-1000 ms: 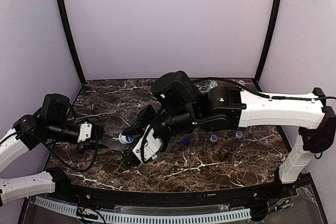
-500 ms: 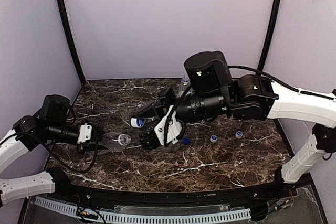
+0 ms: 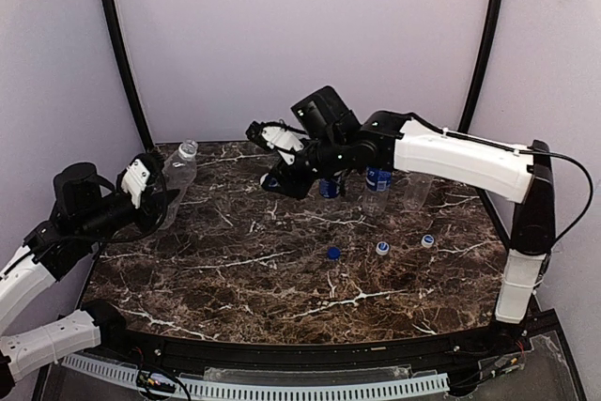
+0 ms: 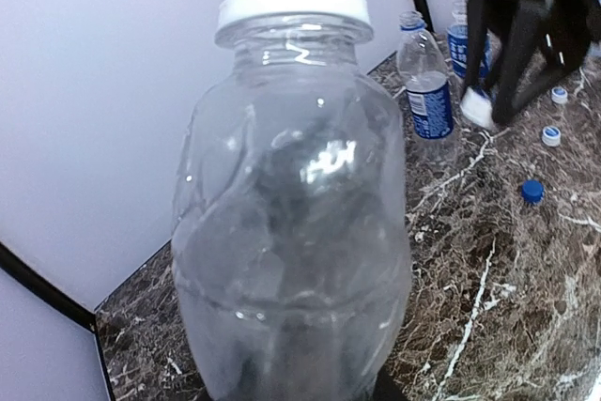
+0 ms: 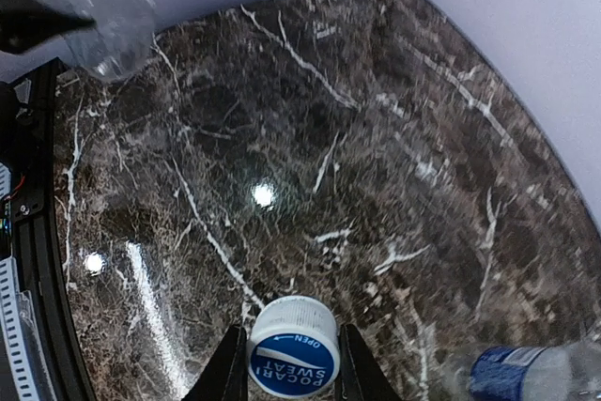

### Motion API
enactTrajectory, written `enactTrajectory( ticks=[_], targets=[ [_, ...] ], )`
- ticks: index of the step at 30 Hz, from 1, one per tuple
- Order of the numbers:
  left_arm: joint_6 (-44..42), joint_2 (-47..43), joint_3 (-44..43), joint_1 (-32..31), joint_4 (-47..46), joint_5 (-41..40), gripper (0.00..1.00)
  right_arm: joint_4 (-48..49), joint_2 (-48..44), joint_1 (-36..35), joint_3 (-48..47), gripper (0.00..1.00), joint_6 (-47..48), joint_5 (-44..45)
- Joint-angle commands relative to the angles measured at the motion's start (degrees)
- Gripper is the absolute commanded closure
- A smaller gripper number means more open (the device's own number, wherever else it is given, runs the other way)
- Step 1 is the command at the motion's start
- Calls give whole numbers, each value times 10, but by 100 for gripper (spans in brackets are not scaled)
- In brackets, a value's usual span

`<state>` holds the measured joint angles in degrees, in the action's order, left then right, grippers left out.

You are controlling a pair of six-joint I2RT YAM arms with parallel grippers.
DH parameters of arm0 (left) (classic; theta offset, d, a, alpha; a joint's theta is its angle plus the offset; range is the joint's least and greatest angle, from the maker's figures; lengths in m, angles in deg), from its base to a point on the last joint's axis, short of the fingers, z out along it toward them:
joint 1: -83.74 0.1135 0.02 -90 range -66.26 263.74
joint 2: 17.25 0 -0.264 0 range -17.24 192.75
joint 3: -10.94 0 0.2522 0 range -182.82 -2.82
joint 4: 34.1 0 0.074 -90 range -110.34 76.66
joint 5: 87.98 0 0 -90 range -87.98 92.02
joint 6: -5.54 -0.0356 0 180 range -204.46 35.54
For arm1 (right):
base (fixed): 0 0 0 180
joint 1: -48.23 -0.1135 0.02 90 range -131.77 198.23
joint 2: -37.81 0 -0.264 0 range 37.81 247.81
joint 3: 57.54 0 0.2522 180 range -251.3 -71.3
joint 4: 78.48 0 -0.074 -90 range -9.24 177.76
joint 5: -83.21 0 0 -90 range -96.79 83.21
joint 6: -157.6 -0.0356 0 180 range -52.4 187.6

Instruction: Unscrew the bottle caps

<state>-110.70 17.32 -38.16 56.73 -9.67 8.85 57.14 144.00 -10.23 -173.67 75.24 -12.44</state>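
— What's hidden or cut off?
— L gripper: its fingers are masked by the held bottle, so only a dark blur is seen thru the clear wall. It's clamped on the lower body. The base is cropped in the wrist view. The threaded neck is bare, w/ a white collar ring.
— And R?
— R gripper is closed on a white cap w/ a ribbed rim and blue printed top. It's held over the marble table, approx 12 o'clock.
— The rest?
— The held bottle is at 10 o'clock, contoured, unlabelled. At 1 o'clock, two labelled bottles are grouped w/ a clear bottle that's hard to make out. At 3–4 o'clock a dark blue cap and two pale caps lie loose.
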Motion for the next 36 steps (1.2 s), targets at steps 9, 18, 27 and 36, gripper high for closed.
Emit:
enactTrajectory(
  ticks=[9, 18, 27, 36],
  targets=[
    [161, -50, 59, 63, -54, 28, 91, -195, 261, 0, -143, 100, -168, -12],
    [163, -51, 71, 65, -66, 52, 89, -232, 349, -16, -222, 100, -155, -13],
    [162, -50, 67, 65, -69, 65, 89, -235, 365, -32, -223, 82, -145, 3],
    [162, -49, 64, 65, -70, 77, 89, -236, 349, -37, -248, 19, -122, 11]
  ],
)
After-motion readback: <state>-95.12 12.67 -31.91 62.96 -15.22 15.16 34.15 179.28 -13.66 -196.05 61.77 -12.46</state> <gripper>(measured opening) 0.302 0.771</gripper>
